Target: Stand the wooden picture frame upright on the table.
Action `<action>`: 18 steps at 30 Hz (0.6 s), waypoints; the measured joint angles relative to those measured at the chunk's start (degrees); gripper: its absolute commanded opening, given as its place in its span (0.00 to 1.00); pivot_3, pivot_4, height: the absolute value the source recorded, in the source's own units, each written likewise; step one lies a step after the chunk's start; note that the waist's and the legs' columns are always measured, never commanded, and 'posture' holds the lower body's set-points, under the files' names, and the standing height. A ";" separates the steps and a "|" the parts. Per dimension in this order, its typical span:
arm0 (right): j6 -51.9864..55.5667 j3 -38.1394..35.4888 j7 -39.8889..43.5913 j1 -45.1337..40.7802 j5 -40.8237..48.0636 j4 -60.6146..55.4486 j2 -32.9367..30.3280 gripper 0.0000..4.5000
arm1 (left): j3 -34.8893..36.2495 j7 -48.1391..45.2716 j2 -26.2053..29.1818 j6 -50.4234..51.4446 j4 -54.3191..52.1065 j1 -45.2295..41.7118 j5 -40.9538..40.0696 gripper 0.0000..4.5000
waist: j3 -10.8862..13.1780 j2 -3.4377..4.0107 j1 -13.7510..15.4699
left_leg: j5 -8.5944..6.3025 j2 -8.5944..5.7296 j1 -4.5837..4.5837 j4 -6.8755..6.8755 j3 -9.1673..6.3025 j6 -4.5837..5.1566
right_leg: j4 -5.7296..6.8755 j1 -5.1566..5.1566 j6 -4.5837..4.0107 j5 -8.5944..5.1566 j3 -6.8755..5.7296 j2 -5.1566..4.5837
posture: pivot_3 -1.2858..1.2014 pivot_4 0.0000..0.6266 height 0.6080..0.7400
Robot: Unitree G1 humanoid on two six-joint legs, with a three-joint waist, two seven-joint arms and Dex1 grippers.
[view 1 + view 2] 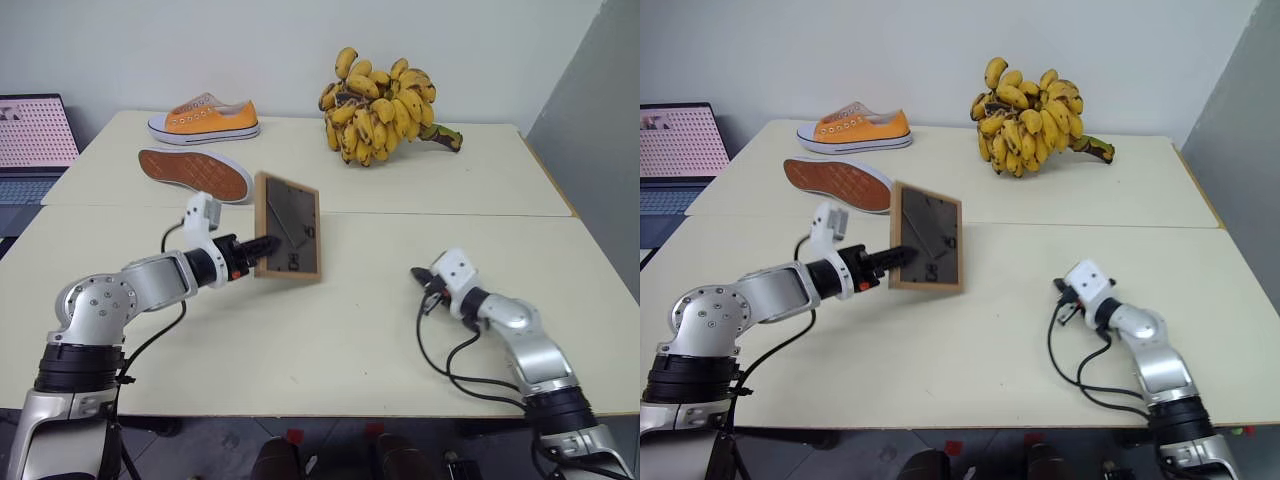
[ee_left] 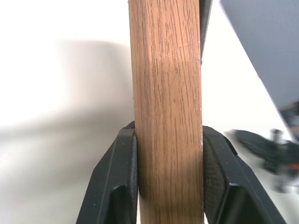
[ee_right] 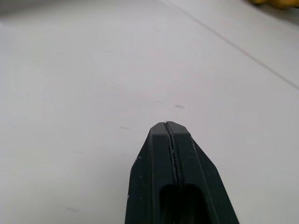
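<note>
Left gripper [image 1: 262, 247] clamped on wooden picture frame's [image 1: 289, 240] left edge, upright

Frame [image 1: 288, 240]: light wood rim with open grain, matt; dark smooth back. Table [image 1: 340, 340]: pale, smooth, matt. Left fingers [image 2: 117, 182]: black plastic, textured pads. Shoe [image 1: 205, 118]: orange cloth; other shoe's sole [image 1: 195, 174]: ribbed rubber. Arms [image 1: 120, 295]: brushed silver metal.

Head pair overhead; wrist cameras close.
</note>
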 measured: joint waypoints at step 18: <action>27.69 -3.07 -6.06 -19.49 21.14 -21.87 9.24 0.32 | -0.76 -12.78 -6.34 1.25 -8.21 -6.10 8.73 0.29 | 0.24 0.15 0.03 | -0.10 0.09 -0.45 0.08 -0.13 0.18 | 0.10 -0.31 -0.06 -0.04 -0.21 0.00 | 0.52 0.24 1.00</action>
